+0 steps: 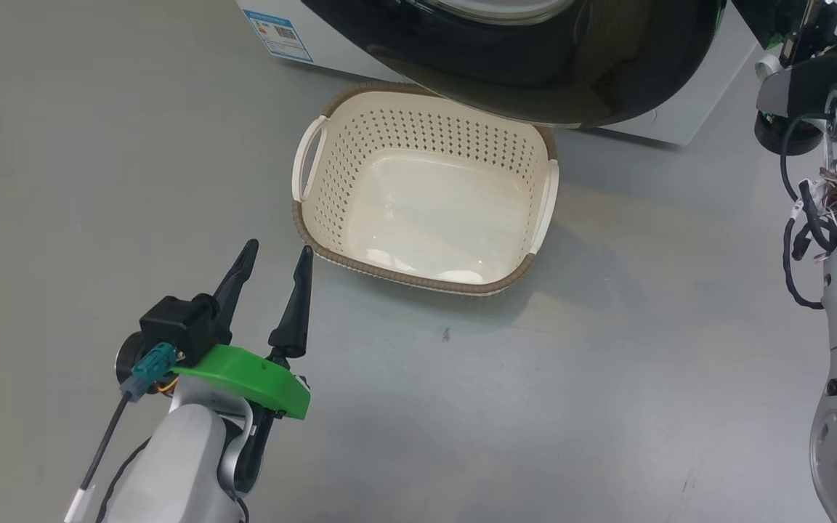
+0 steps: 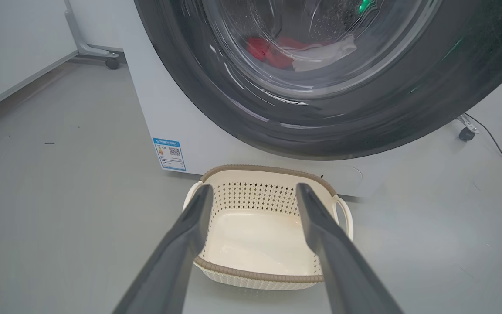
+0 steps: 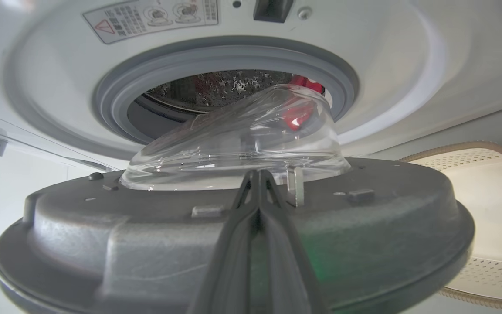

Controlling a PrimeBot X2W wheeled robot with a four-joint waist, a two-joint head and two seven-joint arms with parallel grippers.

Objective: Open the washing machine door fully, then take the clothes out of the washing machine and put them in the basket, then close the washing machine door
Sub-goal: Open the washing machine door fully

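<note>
While the left gripper (image 1: 278, 248) hangs above the grey floor (image 1: 607, 363), just near and left of the small cream perforated plastic basket (image 1: 418, 280) with its brown woven-look rim, its two long dark fingers stand spread wide with nothing between them. That basket sits on the floor close before the big white front-loading washing machine (image 2: 198, 131). Its far edge lies under the large round glossy black-rimmed washing machine door (image 1: 535, 65), which stands partly swung out. The right gripper (image 3: 257, 174) has its fingers pressed together over the door's grey inner face, tips by the clear glass bowl (image 3: 233, 144); whether they touch it I cannot tell. Bright red and white clothes (image 2: 273, 54) lie inside the steel drum (image 3: 216, 85).
</note>
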